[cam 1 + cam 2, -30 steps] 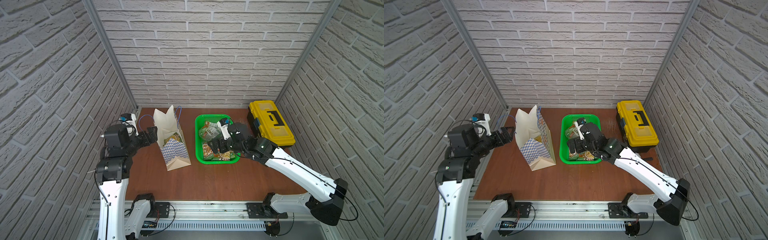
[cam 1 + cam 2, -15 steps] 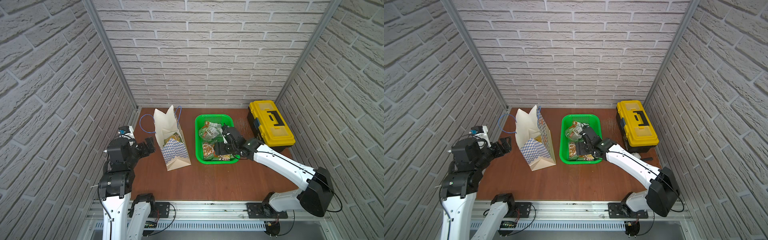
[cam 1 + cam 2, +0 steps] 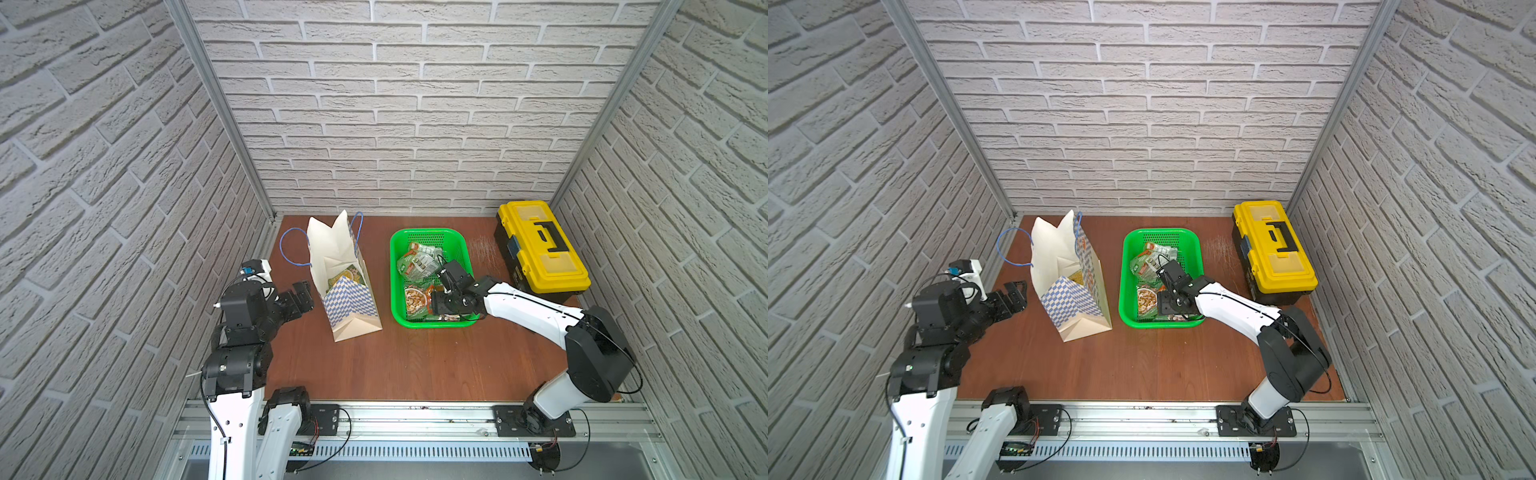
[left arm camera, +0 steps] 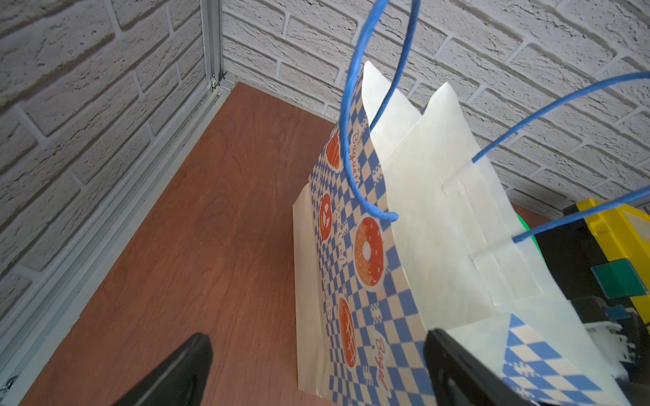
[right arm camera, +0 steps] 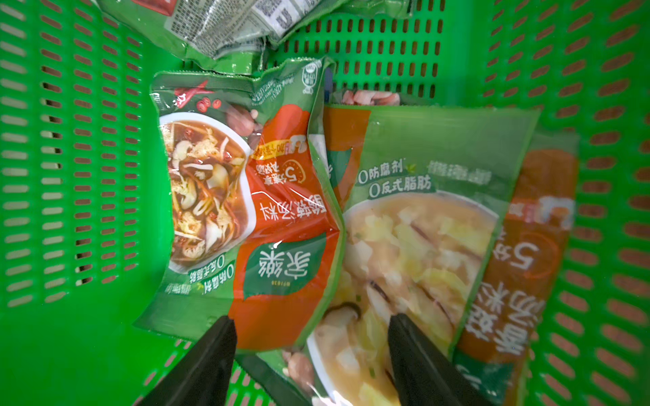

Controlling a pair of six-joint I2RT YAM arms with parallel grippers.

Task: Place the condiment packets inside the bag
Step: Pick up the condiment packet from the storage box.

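Straddling the overlapped condiment packets (image 5: 281,211) in the green basket (image 3: 393,270), the right jaws stand parted, unclenched — the packets' long axis points away from them; the left jaws gape empty beside the bag (image 3: 332,249).

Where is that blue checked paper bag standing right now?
In both top views the bag stands upright on the left of the table, between the open left tool and the green basket.

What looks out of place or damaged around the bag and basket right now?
Nothing spilled or torn. The bag stands open, one blue handle flopped outward. The condiment packets lie crumpled and overlapping in the green basket. The table has a scuffed patch.
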